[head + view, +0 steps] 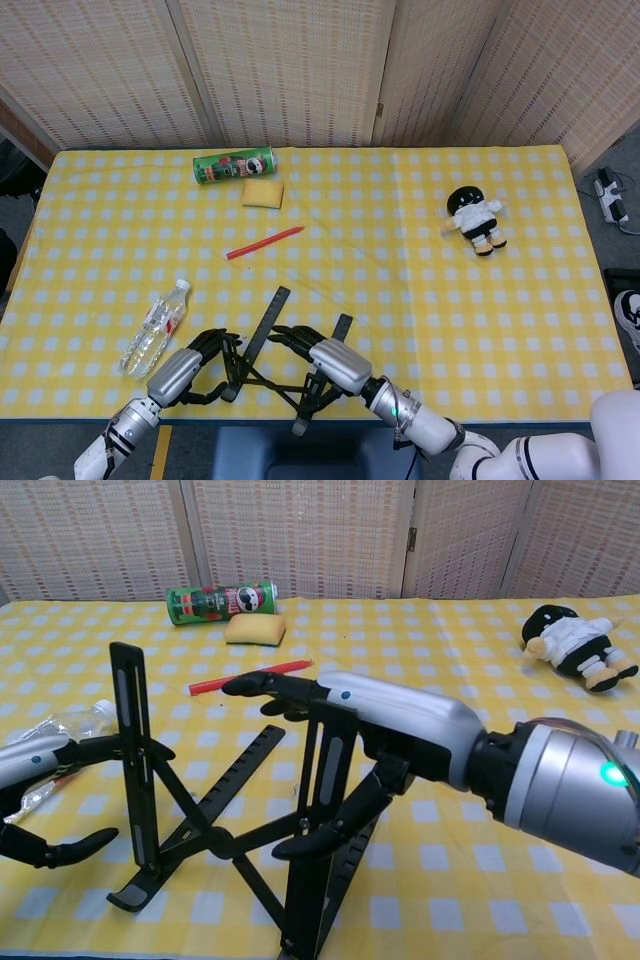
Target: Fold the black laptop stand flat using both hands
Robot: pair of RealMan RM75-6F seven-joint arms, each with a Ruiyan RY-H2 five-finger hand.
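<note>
The black laptop stand (262, 340) (215, 842) stands unfolded near the table's front edge, its two upright bars raised steeply over crossed struts. My right hand (328, 356) (372, 720) is open around the right upright bar (326, 770), with its fingers over the top and its thumb below. My left hand (183, 370) (40, 800) wraps around the left upright bar (130, 750). Its fingers reach behind the bar and its thumb curls in lower down. The stand's toothed base rails (240, 770) lie on the yellow checked cloth.
A water bottle (155, 327) (62, 720) lies just left of the left hand. Further back are a red pen (264, 242) (250, 676), a yellow sponge (262, 192) (255, 629) and a green chip can (234, 165) (221, 603). A plush doll (477, 220) (575, 645) lies at the far right.
</note>
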